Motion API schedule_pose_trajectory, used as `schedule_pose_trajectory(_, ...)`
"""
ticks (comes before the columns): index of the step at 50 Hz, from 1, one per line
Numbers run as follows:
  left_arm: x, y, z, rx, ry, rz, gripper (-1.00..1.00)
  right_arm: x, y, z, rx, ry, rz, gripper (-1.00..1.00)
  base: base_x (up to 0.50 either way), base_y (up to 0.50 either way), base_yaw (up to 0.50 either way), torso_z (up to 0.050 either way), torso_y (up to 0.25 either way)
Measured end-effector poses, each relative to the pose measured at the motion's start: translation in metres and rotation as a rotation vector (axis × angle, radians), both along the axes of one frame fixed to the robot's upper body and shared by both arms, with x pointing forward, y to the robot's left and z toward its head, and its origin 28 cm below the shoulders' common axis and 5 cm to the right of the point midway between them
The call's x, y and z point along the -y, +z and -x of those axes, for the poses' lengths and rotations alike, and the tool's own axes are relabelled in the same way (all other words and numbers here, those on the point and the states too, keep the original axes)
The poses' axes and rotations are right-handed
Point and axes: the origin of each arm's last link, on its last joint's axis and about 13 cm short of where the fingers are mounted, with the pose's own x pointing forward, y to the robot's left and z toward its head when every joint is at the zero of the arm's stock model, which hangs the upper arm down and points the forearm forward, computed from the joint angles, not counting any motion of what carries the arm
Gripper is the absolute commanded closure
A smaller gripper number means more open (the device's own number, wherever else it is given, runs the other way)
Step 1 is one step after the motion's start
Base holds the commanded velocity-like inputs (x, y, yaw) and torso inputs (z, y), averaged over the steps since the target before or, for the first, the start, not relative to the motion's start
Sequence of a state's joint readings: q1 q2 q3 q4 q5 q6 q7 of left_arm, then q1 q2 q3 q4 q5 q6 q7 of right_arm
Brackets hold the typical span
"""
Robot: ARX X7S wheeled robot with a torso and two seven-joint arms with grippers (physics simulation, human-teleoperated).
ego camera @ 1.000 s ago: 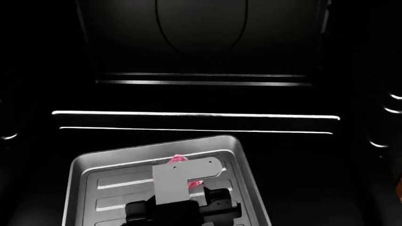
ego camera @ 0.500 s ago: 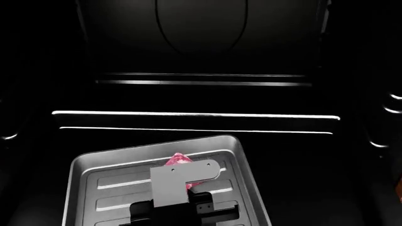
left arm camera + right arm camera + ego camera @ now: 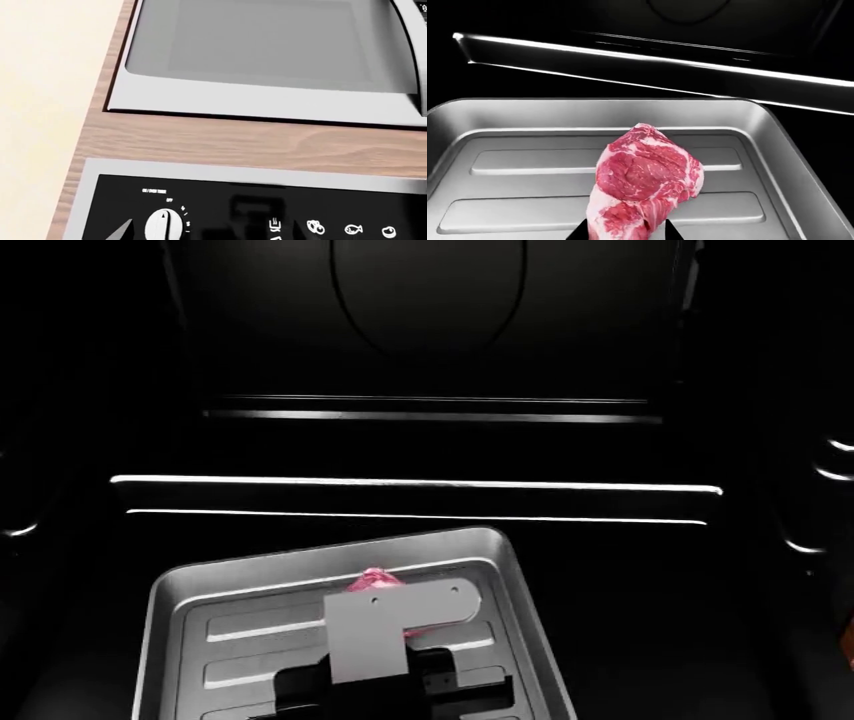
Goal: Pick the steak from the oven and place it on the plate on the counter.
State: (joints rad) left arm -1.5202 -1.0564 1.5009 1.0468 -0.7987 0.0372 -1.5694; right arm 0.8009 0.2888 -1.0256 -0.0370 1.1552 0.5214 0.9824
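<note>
The steak (image 3: pixel 644 187) is seen inside the oven (image 3: pixel 427 360), over the grey ribbed tray (image 3: pixel 507 150), its near end lying between the two dark fingertips of the right gripper (image 3: pixel 625 231) at the lower edge of the right wrist view. The tips stand close against the meat on both sides, so the gripper is judged to be closed on it, though whether the steak is lifted clear of the tray or rests on it cannot be told. In the head view only a pink edge of the meat shows beyond the gripper's grey bracket. The picking step is judged nearly done; the withdrawal from the oven and the placing on the plate remain, and neither plate nor counter is in view. The tray's raised rim surrounds the steak, and bright rack rails (image 3: pixel 414 485) run across farther in; open room lies above the tray and toward the near side. Of the left gripper only the dark fingertips are seen, apart; its camera shows a control panel with a white knob (image 3: pixel 160 225) and a wooden band (image 3: pixel 253 145)
</note>
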Motion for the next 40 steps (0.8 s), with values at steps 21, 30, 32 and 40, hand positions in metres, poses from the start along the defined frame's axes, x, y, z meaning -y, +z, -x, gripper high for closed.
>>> schedule_pose_trajectory(21, 0.001, 0.0, 0.0, 0.001, -0.003, -0.003, -1.0, 0.0, 0.017, 0.008, 0.042, 0.032, -0.039, 1.0, 0.0, 0.0, 0.0, 0.0, 0.0)
schedule_pose_trajectory(30, 0.001, 0.001, 0.0, 0.002, -0.004, -0.004, -1.0, 0.0, 0.022, 0.011, 0.054, 0.04, -0.054, 1.0, 0.0, 0.0, 0.0, 0.0, 0.0)
schedule_pose_trajectory(32, 0.001, 0.001, 0.0, 0.003, -0.005, -0.004, -1.0, 0.0, 0.023, 0.012, 0.057, 0.041, -0.057, 1.0, 0.0, 0.0, 0.0, 0.0, 0.0)
schedule_pose_trajectory(40, 0.001, 0.001, 0.0, 0.004, -0.007, -0.005, -1.0, 0.002, 0.027, 0.017, 0.072, 0.051, -0.069, 1.0, 0.0, 0.0, 0.0, 0.0, 0.0)
